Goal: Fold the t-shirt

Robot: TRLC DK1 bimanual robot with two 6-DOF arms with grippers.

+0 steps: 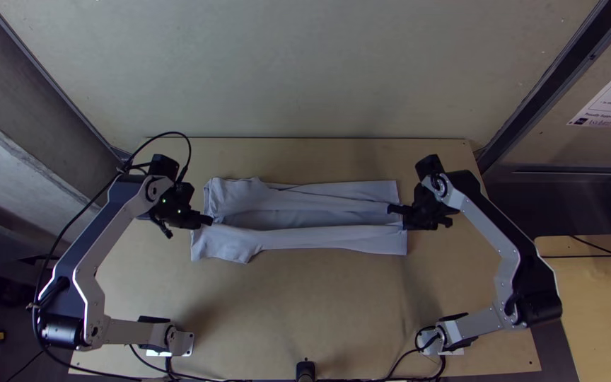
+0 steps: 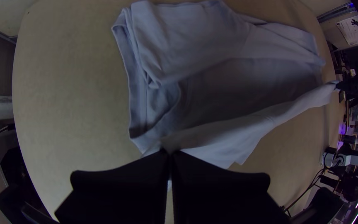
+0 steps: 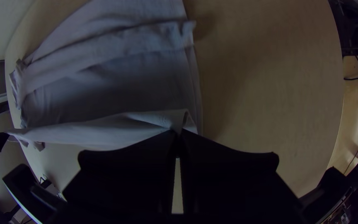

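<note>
The pale t-shirt lies lengthwise across the table, both long sides folded inward over its middle. In the top view, my left gripper is at its left end and my right gripper at its right end. Seen from the left wrist, the left gripper is shut on the near folded strip of the t-shirt, which stretches away from it. From the right wrist, the right gripper is shut on the other end of that strip of the t-shirt, near the hem.
Bare wooden table extends in front of the cloth, with a narrower strip behind it. A grey wall rises beyond the table's far edge. Black cables run along the near edge by the arms' bases.
</note>
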